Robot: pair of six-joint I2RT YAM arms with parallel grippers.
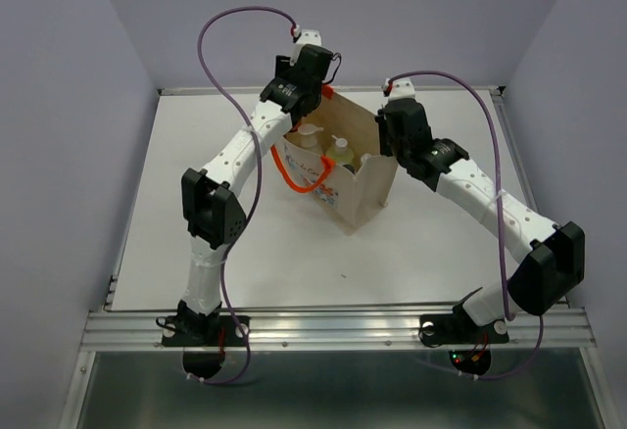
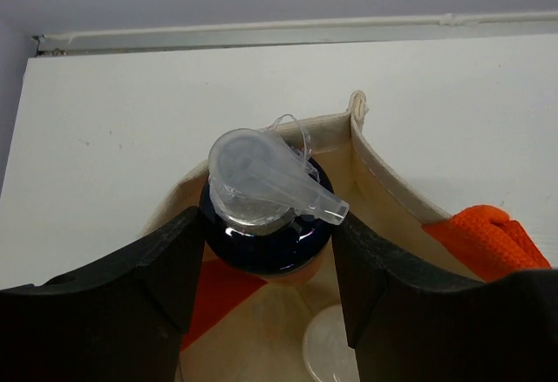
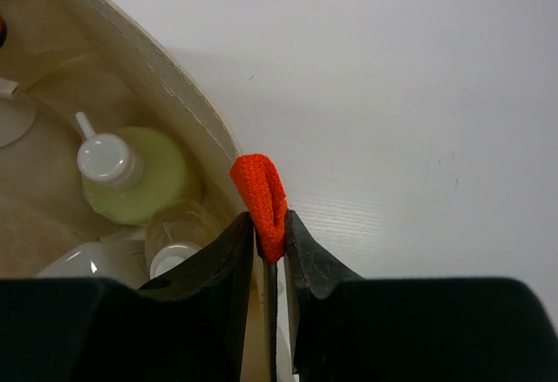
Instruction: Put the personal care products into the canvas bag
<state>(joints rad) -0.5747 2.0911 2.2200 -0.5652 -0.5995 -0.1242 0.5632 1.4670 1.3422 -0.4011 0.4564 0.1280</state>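
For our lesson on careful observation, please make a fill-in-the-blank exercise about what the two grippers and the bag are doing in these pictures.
1. The left gripper is closed around a pump bottle whose cap is dark ____.
2. The right gripper pinches the ____ handle of the bag.
3. The pale green bottle with the white cap is ____ the bag.

Missing words: blue; orange; inside.
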